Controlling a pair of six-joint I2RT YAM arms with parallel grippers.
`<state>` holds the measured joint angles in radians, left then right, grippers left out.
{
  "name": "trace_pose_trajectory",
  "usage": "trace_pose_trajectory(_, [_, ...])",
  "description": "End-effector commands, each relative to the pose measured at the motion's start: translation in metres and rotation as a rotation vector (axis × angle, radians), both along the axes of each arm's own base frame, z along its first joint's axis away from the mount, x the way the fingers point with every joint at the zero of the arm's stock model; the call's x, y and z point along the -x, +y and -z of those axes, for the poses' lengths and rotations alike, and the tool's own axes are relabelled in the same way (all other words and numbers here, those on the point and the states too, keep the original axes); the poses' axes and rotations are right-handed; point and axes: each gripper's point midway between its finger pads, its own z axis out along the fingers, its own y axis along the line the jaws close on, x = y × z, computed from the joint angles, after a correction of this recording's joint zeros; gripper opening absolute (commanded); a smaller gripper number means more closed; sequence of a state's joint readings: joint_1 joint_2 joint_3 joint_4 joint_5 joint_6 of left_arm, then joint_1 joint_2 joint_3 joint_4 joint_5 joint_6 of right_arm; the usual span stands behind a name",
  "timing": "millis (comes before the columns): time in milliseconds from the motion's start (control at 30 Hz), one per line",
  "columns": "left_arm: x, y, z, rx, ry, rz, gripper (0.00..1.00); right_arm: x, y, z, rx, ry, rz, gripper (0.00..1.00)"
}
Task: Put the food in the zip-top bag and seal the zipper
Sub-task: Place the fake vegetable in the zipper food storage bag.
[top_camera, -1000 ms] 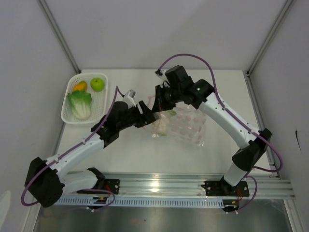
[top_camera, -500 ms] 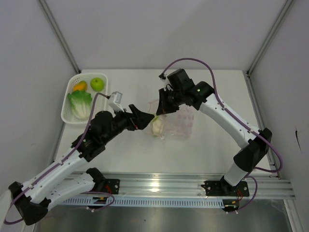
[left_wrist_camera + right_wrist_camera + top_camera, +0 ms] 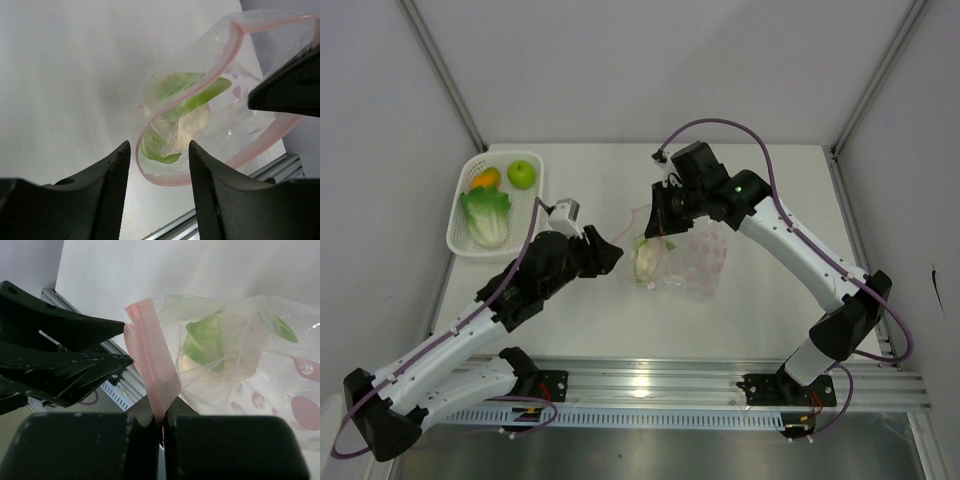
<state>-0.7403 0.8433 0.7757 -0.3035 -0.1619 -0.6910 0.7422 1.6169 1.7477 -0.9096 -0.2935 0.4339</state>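
Observation:
The clear zip-top bag [image 3: 692,262] lies mid-table with its mouth facing left. My right gripper [image 3: 160,417] is shut on the pink zipper strip [image 3: 152,355] at the bag's upper lip and holds the mouth up. A whitish-green cauliflower-like food piece [image 3: 187,125] sits just inside the mouth [image 3: 646,260]. My left gripper [image 3: 159,147] is open and empty, a short way left of the mouth [image 3: 610,255]. An orange fruit [image 3: 486,179], a green apple [image 3: 522,174] and a cabbage [image 3: 486,215] lie in the basket.
The white mesh basket [image 3: 533,205] stands at the far left of the table. Grey walls close in both sides and the back. A metal rail [image 3: 650,385] runs along the near edge. The two arms reach toward each other over the table's middle.
My left gripper let go of the cauliflower piece inside the bag mouth and drew back to the left. The right gripper kept its grip on the strip, and the bag shifted slightly.

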Motion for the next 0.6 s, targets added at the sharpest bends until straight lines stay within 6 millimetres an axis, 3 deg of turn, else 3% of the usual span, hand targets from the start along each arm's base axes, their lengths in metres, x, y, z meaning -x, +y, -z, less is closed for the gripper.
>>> trace_pose_trajectory(0, [0.000, -0.002, 0.011, -0.023, 0.019, 0.008, 0.50, 0.000, 0.002, -0.029, -0.075, -0.066, -0.003, 0.00])
trace_pose_trajectory(67, [0.002, -0.008, 0.014, -0.027, 0.023, 0.048, 0.45, 0.000, 0.001, -0.031, -0.077, -0.069, -0.001, 0.00])
trace_pose_trajectory(233, [0.001, -0.029, 0.019, -0.003, 0.018, 0.134, 0.42, -0.001, 0.000, -0.033, -0.076, -0.080, 0.006, 0.00])
trace_pose_trajectory(333, [-0.001, -0.037, 0.018, -0.005, 0.018, 0.161, 0.35, -0.001, -0.003, -0.031, -0.065, -0.083, 0.013, 0.00])
trace_pose_trajectory(367, [0.002, -0.043, 0.011, 0.012, 0.010, 0.199, 0.20, -0.002, -0.004, -0.030, -0.059, -0.085, 0.016, 0.00])
trace_pose_trajectory(433, [0.002, -0.052, -0.012, 0.048, -0.047, 0.245, 0.02, -0.005, -0.009, -0.024, -0.031, -0.094, 0.031, 0.00])
trace_pose_trajectory(467, [0.003, -0.055, -0.021, 0.064, -0.067, 0.269, 0.01, -0.008, -0.013, -0.021, -0.014, -0.103, 0.046, 0.00])
trace_pose_trajectory(533, [0.013, -0.071, -0.065, 0.136, -0.151, 0.384, 0.01, -0.021, -0.029, -0.010, 0.077, -0.146, 0.117, 0.00])
trace_pose_trajectory(567, [0.015, -0.079, -0.076, 0.158, -0.170, 0.423, 0.01, -0.026, -0.037, -0.006, 0.114, -0.162, 0.147, 0.00])
